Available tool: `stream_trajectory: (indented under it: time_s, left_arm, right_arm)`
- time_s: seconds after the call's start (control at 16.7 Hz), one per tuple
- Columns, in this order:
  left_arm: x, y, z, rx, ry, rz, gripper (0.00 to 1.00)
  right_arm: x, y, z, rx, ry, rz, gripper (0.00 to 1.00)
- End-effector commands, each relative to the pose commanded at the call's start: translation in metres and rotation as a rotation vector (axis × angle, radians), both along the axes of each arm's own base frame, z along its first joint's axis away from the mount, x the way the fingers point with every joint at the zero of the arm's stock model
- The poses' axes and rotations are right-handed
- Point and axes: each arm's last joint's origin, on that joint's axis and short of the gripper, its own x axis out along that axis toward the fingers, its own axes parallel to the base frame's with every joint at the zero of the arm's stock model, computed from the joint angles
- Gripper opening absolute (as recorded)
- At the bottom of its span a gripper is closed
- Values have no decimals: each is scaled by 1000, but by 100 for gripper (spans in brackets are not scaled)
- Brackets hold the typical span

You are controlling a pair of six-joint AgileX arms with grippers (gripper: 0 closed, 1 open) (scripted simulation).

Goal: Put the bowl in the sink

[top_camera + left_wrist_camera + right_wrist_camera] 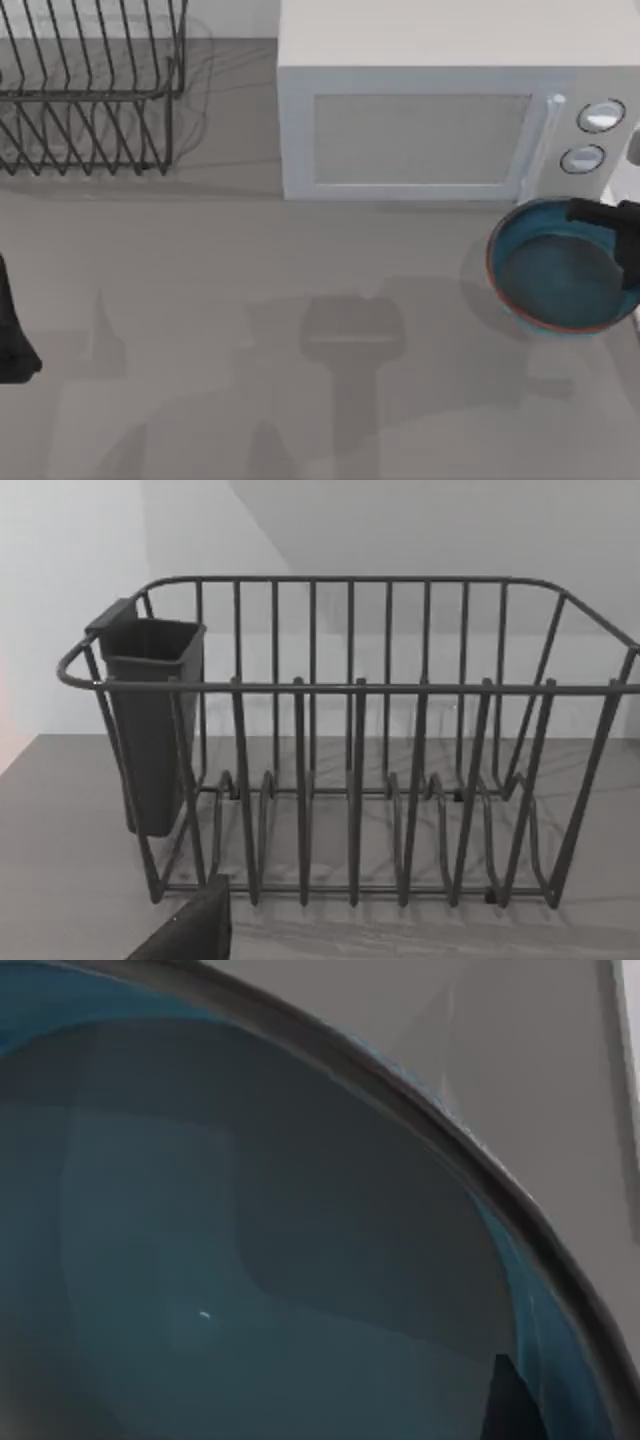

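The bowl (560,268), teal-blue inside with a reddish-brown rim, is at the table's right side, just in front of the microwave's lower right corner. It overlaps the microwave's base and casts a shadow to its left, so it looks raised off the table. My right gripper (618,238) is shut on the bowl's right rim, with black fingers reaching in from the right edge. In the right wrist view the bowl's inside (250,1260) is very close, with a dark fingertip (512,1402) at its edge. My left gripper (14,340) is parked at the table's left edge. The sink is out of view.
A white microwave (440,130) stands at the back, centre to right, its door shut. A dark wire dish rack (90,90) sits at the back left; the left wrist view shows the rack (350,750) with a dark cutlery cup (150,720) on its side.
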Motion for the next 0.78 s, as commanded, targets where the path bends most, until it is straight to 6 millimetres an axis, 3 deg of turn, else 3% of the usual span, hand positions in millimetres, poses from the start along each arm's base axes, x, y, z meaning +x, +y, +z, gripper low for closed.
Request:
stream_trajectory:
  time_s: [0.24, 0.42, 0.6, 0.78]
  left_arm:
    - [0, 0, 0, 0, 0, 0, 100]
    - [0, 0, 0, 0, 0, 0, 100]
    - [0, 0, 0, 0, 0, 0, 100]
    - [0, 0, 0, 0, 0, 0, 100]
  right_arm:
    - [4, -82, -41, 39, -218, -151, 0]
    - [1, -133, -57, 22, -475, -205, 0]
    - [-7, -170, -59, -42, -752, -194, 0]
    - [-15, -192, -45, -136, -1025, -122, 0]
